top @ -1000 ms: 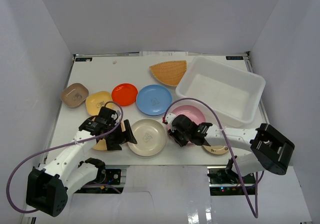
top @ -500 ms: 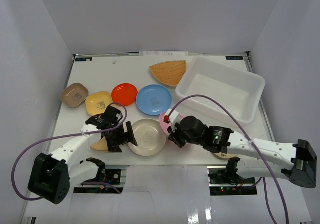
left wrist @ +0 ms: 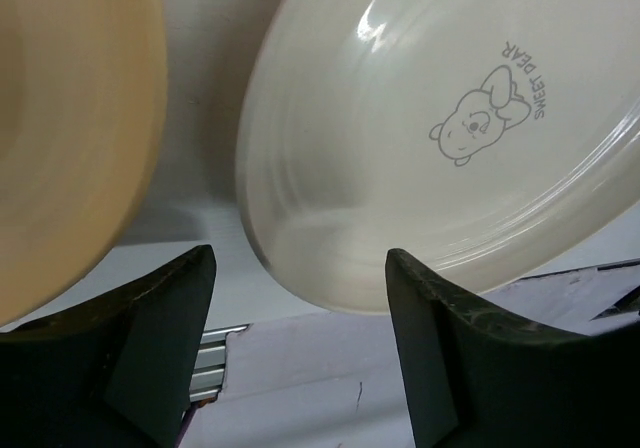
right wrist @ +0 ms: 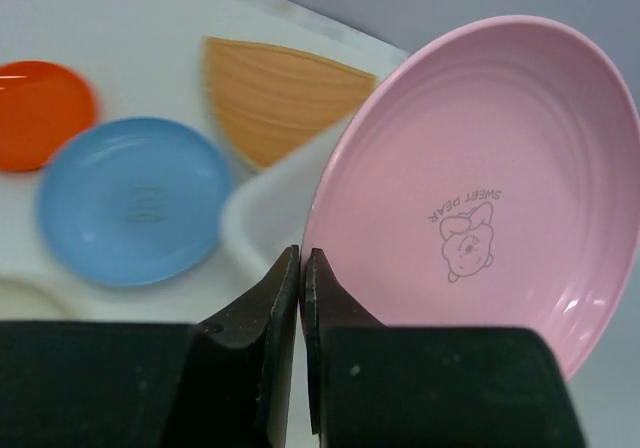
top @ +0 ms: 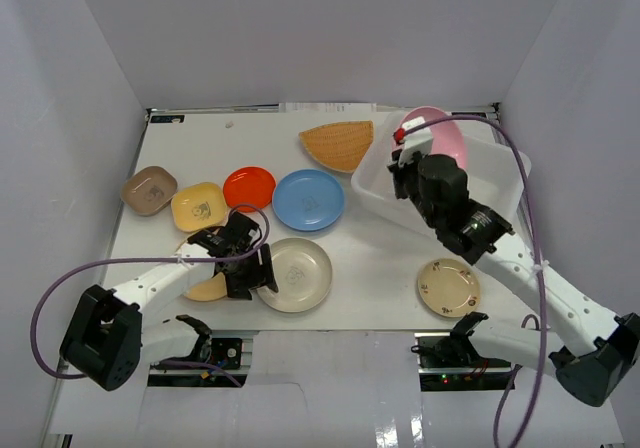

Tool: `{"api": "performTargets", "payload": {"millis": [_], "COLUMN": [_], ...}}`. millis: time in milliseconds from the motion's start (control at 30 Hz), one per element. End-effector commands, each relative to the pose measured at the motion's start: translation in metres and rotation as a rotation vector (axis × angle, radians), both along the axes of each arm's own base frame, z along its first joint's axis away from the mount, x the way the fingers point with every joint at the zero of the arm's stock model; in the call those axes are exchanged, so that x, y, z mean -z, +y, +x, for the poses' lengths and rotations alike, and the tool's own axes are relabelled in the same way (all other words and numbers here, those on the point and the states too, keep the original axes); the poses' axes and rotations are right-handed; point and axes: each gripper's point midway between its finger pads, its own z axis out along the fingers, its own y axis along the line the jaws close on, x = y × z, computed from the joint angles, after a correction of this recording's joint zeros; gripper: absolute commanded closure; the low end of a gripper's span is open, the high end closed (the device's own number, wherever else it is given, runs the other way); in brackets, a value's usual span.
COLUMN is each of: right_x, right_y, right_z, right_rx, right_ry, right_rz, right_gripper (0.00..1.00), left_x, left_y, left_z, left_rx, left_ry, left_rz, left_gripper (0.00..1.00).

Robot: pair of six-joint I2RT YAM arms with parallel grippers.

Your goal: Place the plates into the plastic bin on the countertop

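Pink plate (right wrist: 480, 188), pinched in right claw (right wrist: 301, 268), now lifted over plastic bin (top: 510, 193); left claw (left wrist: 300, 258) spread

The white plastic bin (top: 372, 173) sits at the back right of the white worktop (top: 380, 268). The fan-shaped orange plate (top: 338, 144) lies just left of it, the round blue plate (top: 308, 199) in front of that.

The tool (right wrist: 301, 258) pinches the lower left rim of the pink plate (right wrist: 480, 188), which stands tilted with its printed face to the camera. Just left of the pink plate is a corner of the bin (right wrist: 265, 213). Farther left on the bench (right wrist: 120, 28) lie the fan plate (right wrist: 275, 93), blue plate (right wrist: 135, 200) and red plate (right wrist: 40, 108).
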Motion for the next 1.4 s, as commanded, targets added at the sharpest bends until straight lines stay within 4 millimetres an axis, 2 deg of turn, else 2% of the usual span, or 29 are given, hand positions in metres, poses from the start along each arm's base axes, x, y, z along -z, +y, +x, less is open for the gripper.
{"api": "performTargets", "payload": {"millis": [0,67,100,133,233,333,400,433,467,500,533,600,667,733,800,900,933,1000,1033,1067,1100,1133,1167,1200,1233,1267,1300,1333,1367], "right_x": [0.021,0.045,0.05,0.067,0.084,0.116,0.126,0.131,0.133,0.132,0.126,0.118,0.101,0.081,0.073,0.044,0.023,0.005,-0.017,-0.029,-0.049,-0.058,-0.066,-0.073,-0.083,-0.086,-0.093,-0.09,-0.09], "right_y": [-0.045,-0.066,-0.065,-0.075,-0.08,-0.08,-0.074,-0.072,-0.071,-0.07,-0.07,-0.064,-0.058,-0.053,-0.052,-0.052,-0.056,-0.064,-0.074,-0.084,-0.092,-0.098,-0.108,-0.113,-0.12,-0.125,-0.13,-0.132,-0.131], "right_z": [0.053,0.079,0.088,0.1,0.118,0.128,0.126,0.123,0.121,0.118,0.114,0.107,0.098,0.086,0.074,0.049,0.038,0.025,0.014,0.009,-0.006,-0.012,-0.018,-0.024,-0.037,-0.042,-0.053,-0.057,-0.062], "right_rx": [0.137,0.194,0.175,0.201,0.215,0.215,0.192,0.184,0.181,0.179,0.175,0.145,0.111,0.077,0.071,0.036,0.031,0.05,0.074,0.109,0.117,0.131,0.163,0.173,0.18,0.196,0.194,0.196,0.179], "right_ry": [-0.005,0.049,0.056,0.097,0.122,0.199,0.23,0.254,0.265,0.269,0.262,0.263,0.249,0.226,0.224,0.174,0.122,0.08,0.015,-0.022,-0.073,-0.102,-0.132,-0.15,-0.174,-0.185,-0.21,-0.201,-0.202], "right_rz": [-0.083,-0.122,-0.11,-0.126,-0.106,-0.12,-0.113,-0.104,-0.092,-0.075,-0.057,-0.013,0.038,0.1,0.161,0.265,0.304,0.364,0.403,0.429,0.478,0.495,0.515,0.53,0.554,0.566,0.587,0.593,0.599], "right_gripper": [0.92,0.92,0.92,0.92,0.92,0.92,0.77,0.69,0.56,0.5,0.46,0.34,0.32,0.32,0.32,0.32,0.33,0.34,0.35,0.36,0.37,0.38,0.41,0.44,0.49,0.66,0.76,0.91,0.92], "left_x": [-0.004,-0.001,-0.001,-0.002,0.006,0.014,0.014,0.014,0.012,0.011,0.009,0.006,0.001,-0.008,-0.027,-0.068,-0.095,-0.131,-0.164,-0.182,-0.19,-0.216,-0.231,-0.226,-0.232,-0.257,-0.26,-0.242,-0.262], "left_y": [-0.009,-0.009,-0.011,-0.013,-0.012,-0.007,-0.006,-0.007,-0.008,-0.009,-0.009,-0.012,-0.016,-0.024,-0.034,-0.051,-0.061,-0.072,-0.081,-0.089,-0.097,-0.108,-0.12,-0.132,-0.141,-0.154,-0.162,-0.177,-0.19], "left_z": [0.015,0.016,0.017,0.018,0.017,0.016,0.016,0.017,0.017,0.019,0.018,0.019,0.019,0.02,0.026,0.035,0.045,0.057,0.07,0.08,0.091,0.103,0.115,0.128,0.139,0.155,0.165,0.182,0.197], "left_rx": [0.02,0.033,0.035,0.046,0.076,0.084,0.079,0.08,0.079,0.08,0.081,0.085,0.088,0.099,0.095,0.083,0.075,0.061,0.054,0.051,0.06,0.061,0.063,0.072,0.083,0.078,0.077,0.088,0.084], "left_ry": [-0.08,-0.085,-0.089,-0.103,-0.103,-0.091,-0.1,-0.103,-0.11,-0.117,-0.121,-0.127,-0.135,-0.137,-0.179,-0.257,-0.316,-0.396,-0.465,-0.51,-0.535,-0.592,-0.636,-0.629,-0.653,-0.716,-0.729,-0.704,-0.742], "left_rz": [0.038,0.067,0.074,0.088,0.145,0.188,0.192,0.19,0.185,0.179,0.175,0.161,0.142,0.105,0.056,-0.052,-0.106,-0.167,-0.214,-0.246,-0.252,-0.294,-0.333,-0.329,-0.342,-0.382,-0.387,-0.364,-0.396], "left_gripper": [0.22,0.23,0.23,0.23,0.23,0.25,0.32,0.42,0.46,0.53,0.7,0.83,1.0,1.0,1.0,1.0,1.0,1.0,1.0,1.0,1.0,1.0,1.0,1.0,1.0,1.0,1.0,1.0,1.0]}}
